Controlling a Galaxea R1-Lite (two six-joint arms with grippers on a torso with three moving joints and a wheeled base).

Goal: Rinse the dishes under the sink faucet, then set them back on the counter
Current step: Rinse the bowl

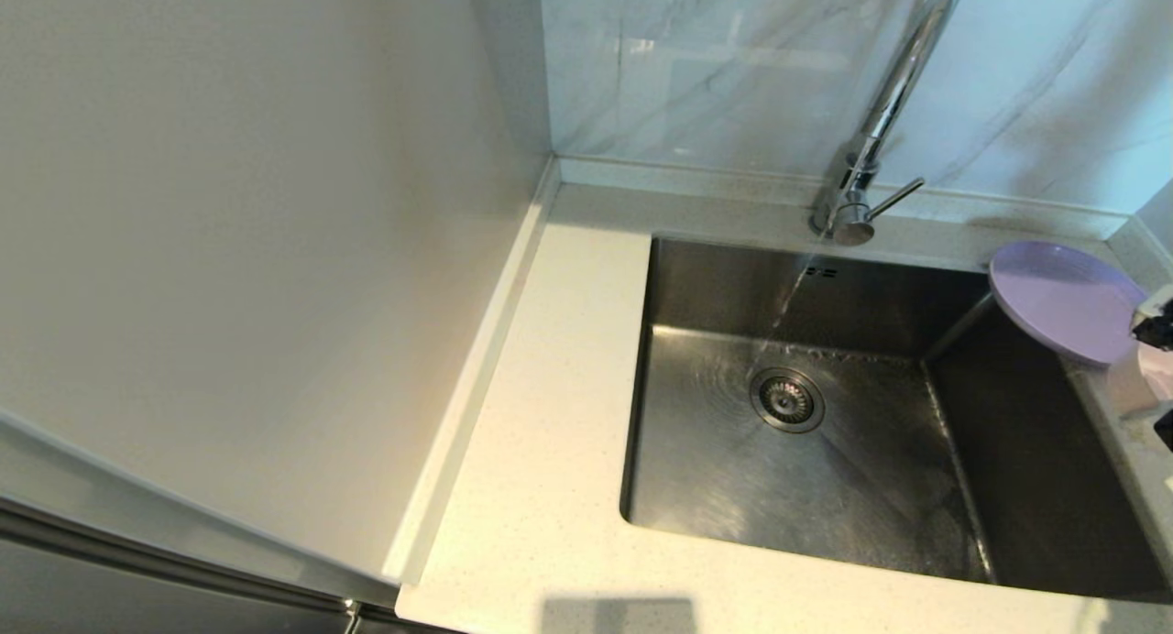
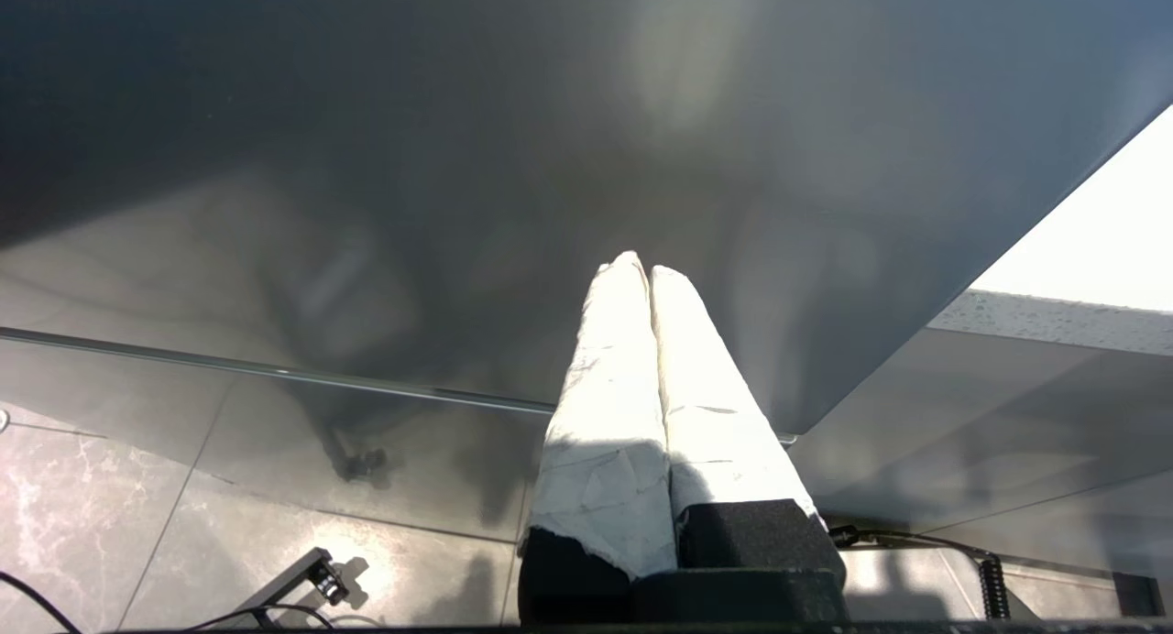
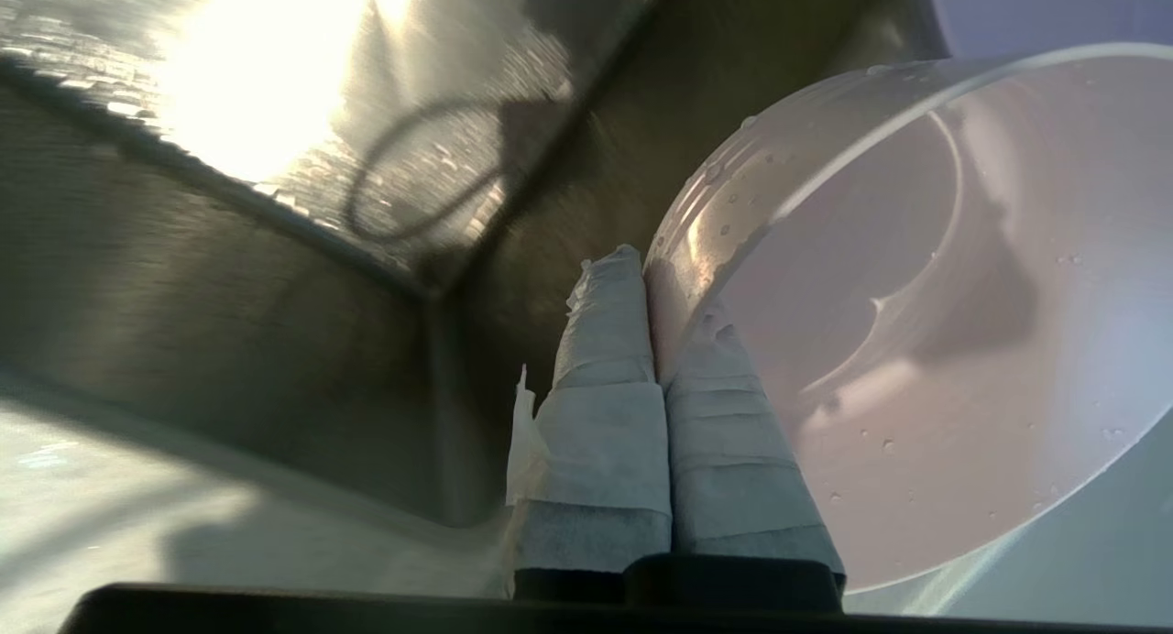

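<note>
Dishes split up in the head view, purple plate (image 1: 1063,300) overhanging the sink's (image 1: 806,487) far right corner beside the running faucet (image 1: 880,130); left gripper (image 2: 646,272) parked, fingers together on nothing; right gripper (image 3: 646,277) pinching the wet pink bowl's (image 3: 926,322) rim, which could slip.

A kitchen: steel sink (image 1: 1008,487) set in a speckled counter (image 1: 541,432), chrome faucet (image 1: 880,121), marble-look wall tiles (image 1: 715,66).

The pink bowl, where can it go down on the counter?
Right gripper holds the bowl. The counter left of the sink looks bare. The right side is crowded: the plate sits there.
</note>
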